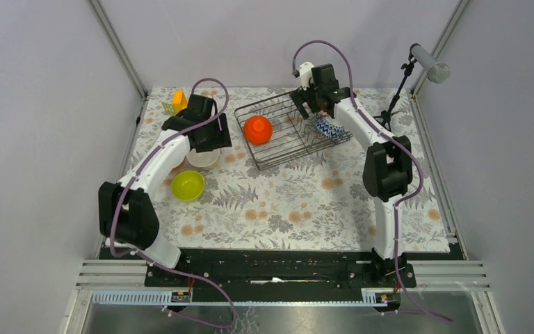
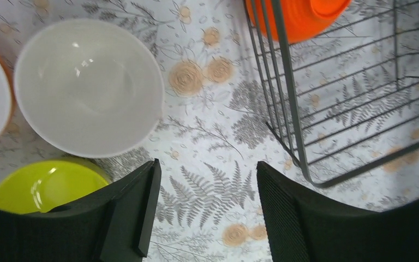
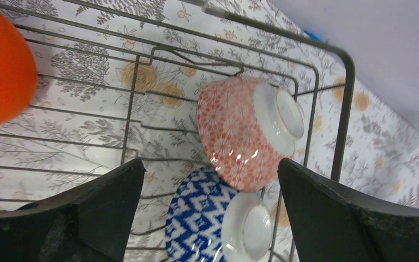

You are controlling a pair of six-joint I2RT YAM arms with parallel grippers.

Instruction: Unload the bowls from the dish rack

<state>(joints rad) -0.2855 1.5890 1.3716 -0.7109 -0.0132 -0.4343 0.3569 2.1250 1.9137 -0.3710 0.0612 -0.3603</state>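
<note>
Grey-walled booth; table (image 1: 285, 209) under a floral cloth.

Right gripper (image 3: 211, 164): jaws spread wide, nothing held. It hangs over the rack's right end, near the far edge of the table. The pink bowl (image 3: 234, 131) sits framed between the fingers, below them and not touched. The bowl is tipped on its side among the wires, foot ring toward the rack's end rail. The blue bowl (image 3: 196, 218) leans against it, touching. The orange bowl (image 1: 258, 129) lies dome-up at the other end of the rack (image 1: 299, 154), well apart from these two.

Left gripper (image 2: 207, 166): also parted and empty. It is above bare cloth, between the rack's corner and the cream bowl (image 2: 87, 87). The green bowl (image 2: 38, 185) is just beside the cream one, both upright toward the left edge. (A third rim, white inside, shows only partly at the frame edge.)

Handling, judged:
- The bowls look rigid, light and glossy, so slippery under flat pads, and may chip against wire.
- For the pink bowl, pinching the wall at the rim, one finger inside and one outside, seems safer than spanning the rounded body.
- The blue bowl may shift once its neighbour lifts.
</note>
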